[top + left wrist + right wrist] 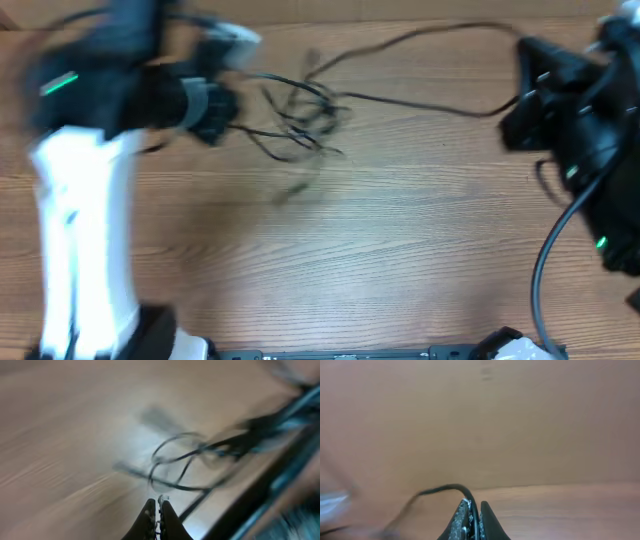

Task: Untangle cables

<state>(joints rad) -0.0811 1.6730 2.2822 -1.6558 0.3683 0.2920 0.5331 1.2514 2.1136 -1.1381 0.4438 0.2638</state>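
Cables (300, 115) hang in a loose knot of thin black loops above the wooden table (400, 230), in the upper left of the overhead view, just beside the left pincer (157, 505). That pincer's jaws are pressed together with the loops right in front of the tips. The wrist view is too smeared to tell whether a strand is caught between them. One long strand (440, 110) runs out of the knot above the table to the right pincer (474, 506), whose jaws are clamped on it, the wire curling away from the tips to the left. The step in hand looks like drawing the knot apart, with one arm anchoring a strand at the right and the other taking hold at the knot. The next move, as I judge it, calls for a slow pull of the two arms away from each other, watching that the loops slide open rather than cinch tight. If the left jaws closed on nothing, they need to open and close on a loop properly.
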